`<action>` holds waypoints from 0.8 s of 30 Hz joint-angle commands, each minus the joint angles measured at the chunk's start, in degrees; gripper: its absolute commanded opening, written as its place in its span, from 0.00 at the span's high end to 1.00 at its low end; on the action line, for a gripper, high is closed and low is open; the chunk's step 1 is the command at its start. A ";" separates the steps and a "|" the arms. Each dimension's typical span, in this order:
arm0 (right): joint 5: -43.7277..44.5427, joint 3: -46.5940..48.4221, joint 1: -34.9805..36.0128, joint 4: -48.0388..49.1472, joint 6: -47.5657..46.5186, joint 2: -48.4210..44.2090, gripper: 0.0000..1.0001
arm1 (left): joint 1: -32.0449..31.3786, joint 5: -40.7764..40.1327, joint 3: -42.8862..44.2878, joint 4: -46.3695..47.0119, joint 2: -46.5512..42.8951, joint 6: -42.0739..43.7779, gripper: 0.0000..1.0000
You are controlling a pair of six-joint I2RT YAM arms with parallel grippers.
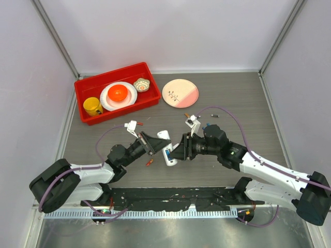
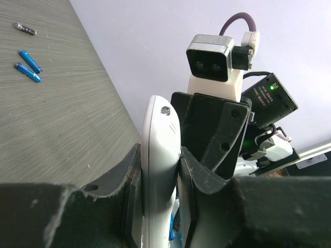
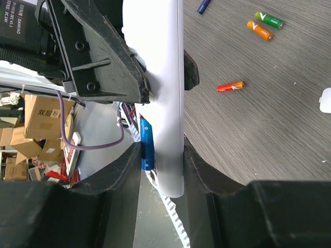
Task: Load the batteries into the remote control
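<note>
Item: remote control [image 2: 159, 175], held at mid-table, near side.
left gripper [image 2: 160, 153]: clenched on the remote's front and back faces.
right gripper [image 3: 163, 146]: pinching blue battery [image 3: 147, 144] against the remote.
Step, apparently: seating a cell.
Next: press it flush, then fetch the loose batteries [image 3: 230, 86] from the table [image 3: 269, 129].

remote control [image 3: 165, 103] top cropped, battery [image 3: 147, 147] half-hidden
</note>
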 commanded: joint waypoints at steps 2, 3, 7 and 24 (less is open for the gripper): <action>4.98 0.65 0.82 1.53 -0.32 1.78 0.62 | -2.52 -0.11 2.06 17.11 -1.71 0.01 1.00; 5.50 0.66 0.82 1.44 -0.15 1.87 0.63 | -2.61 -0.20 2.06 16.93 -1.80 0.19 1.00; 6.91 0.74 0.91 1.17 0.29 2.13 0.62 | -3.31 -1.34 1.98 15.62 -2.50 1.33 1.00; 11.66 1.27 1.78 1.35 2.40 4.41 0.78 | -4.98 -3.80 1.54 13.86 -3.30 2.91 1.00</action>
